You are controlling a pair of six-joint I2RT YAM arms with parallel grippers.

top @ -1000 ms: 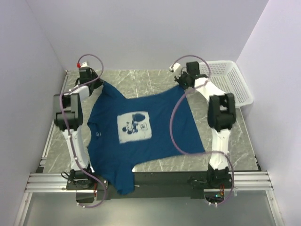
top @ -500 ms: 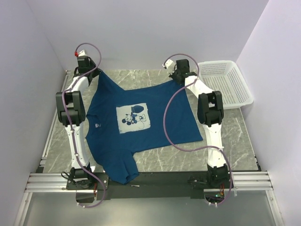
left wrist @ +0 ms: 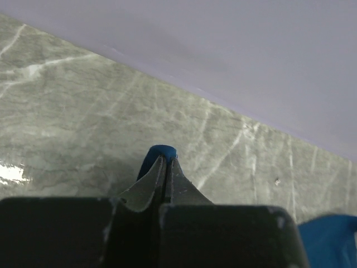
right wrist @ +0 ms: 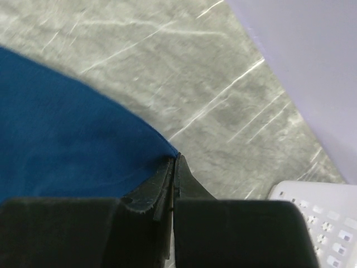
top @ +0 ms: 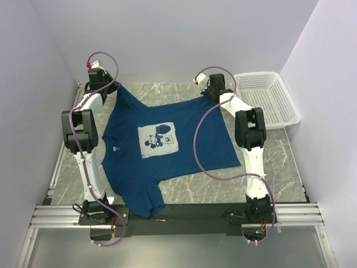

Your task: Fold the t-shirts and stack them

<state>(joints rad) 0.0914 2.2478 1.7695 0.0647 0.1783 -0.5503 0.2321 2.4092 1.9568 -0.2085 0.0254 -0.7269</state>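
Basket (top: 266, 99) blocks the far-right corner — back wall (top: 167, 44) close behind.

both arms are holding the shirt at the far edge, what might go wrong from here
1. The left gripper pinches only a small tip of the shirt, so the cloth may slip out when pulled.
2. The shirt's near end hangs over the table edge by the left base; it could snag on the rail.
3. The right arm's cable lies across the shirt and might drag or wrinkle it.

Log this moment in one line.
left gripper: shut on t-shirt far-left corner | right gripper: shut on far-right corner | t-shirt: spread, print up
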